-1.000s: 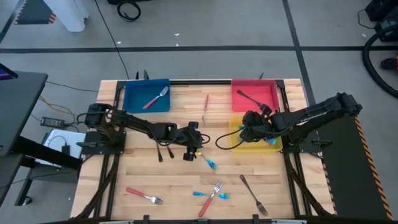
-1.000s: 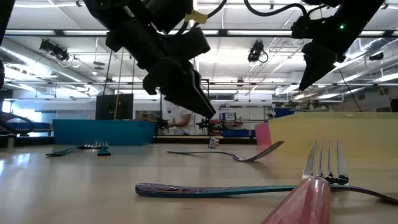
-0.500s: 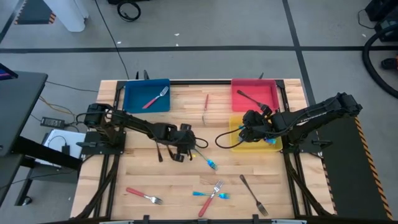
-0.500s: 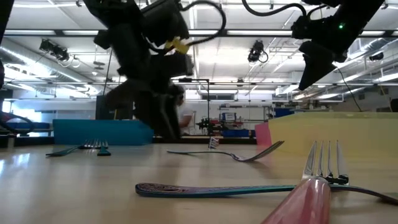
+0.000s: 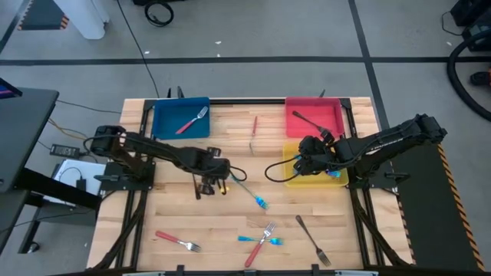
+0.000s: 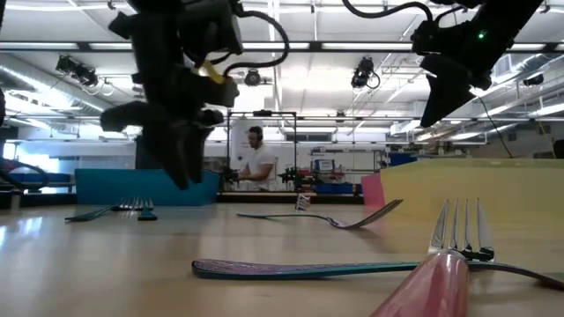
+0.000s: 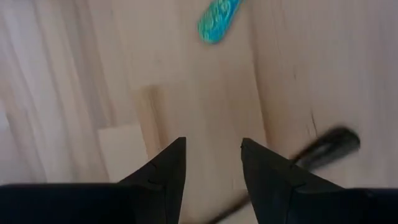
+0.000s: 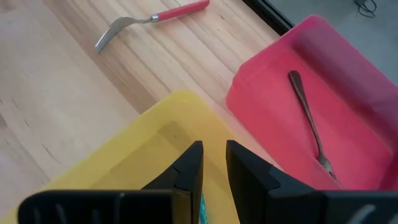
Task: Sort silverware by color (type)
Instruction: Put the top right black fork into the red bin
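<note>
High view: left hand, released and empty, left of centre over two dark metal forks on the wooden surface. Right hand, half-spread and empty, over yellow tray. Risk: pinching both forks together, or neither.

Both grippers' jaws apart, empty

A large industrial lab hall: exposed ceiling ducts, strip lights, taped concrete floor, person at benches.
</note>
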### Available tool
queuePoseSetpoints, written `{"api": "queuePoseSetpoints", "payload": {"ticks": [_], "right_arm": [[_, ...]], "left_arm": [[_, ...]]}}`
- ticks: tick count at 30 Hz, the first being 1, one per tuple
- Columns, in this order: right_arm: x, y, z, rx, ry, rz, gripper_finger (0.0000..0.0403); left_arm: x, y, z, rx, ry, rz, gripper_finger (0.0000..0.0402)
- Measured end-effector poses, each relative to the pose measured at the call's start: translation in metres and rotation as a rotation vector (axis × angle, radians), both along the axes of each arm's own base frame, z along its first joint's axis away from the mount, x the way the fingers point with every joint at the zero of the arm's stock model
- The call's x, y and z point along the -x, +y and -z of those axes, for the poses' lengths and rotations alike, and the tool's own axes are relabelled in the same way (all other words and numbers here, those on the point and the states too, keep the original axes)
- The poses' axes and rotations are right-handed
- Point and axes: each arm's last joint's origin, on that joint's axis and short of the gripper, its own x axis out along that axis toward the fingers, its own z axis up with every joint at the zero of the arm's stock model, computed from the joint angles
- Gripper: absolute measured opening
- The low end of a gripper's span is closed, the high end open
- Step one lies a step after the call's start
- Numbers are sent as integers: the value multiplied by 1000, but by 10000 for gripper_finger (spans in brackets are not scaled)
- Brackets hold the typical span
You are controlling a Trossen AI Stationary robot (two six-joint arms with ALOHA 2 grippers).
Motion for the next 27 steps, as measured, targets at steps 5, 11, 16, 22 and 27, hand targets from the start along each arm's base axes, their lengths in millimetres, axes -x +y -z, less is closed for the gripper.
{"api": "queuePoseSetpoints", "payload": {"ticks": [5,11,16,22,27], "right_arm": [[0,0,0,1,-3,-3,78],[-1,0,0,0,-6,-4,78],[-2,0,1,2,1,-5,78],[-2,0,2,3,4,-5,78],[-2,0,2,3,4,-5,78]], "left_arm": [[18,5,-4,-28,158,71,153],[28,8,-3,-8,281,154,153],[24,8,-3,-12,246,230,153],[21,7,2,-14,263,318,153],[17,5,11,39,272,336,153]]}}
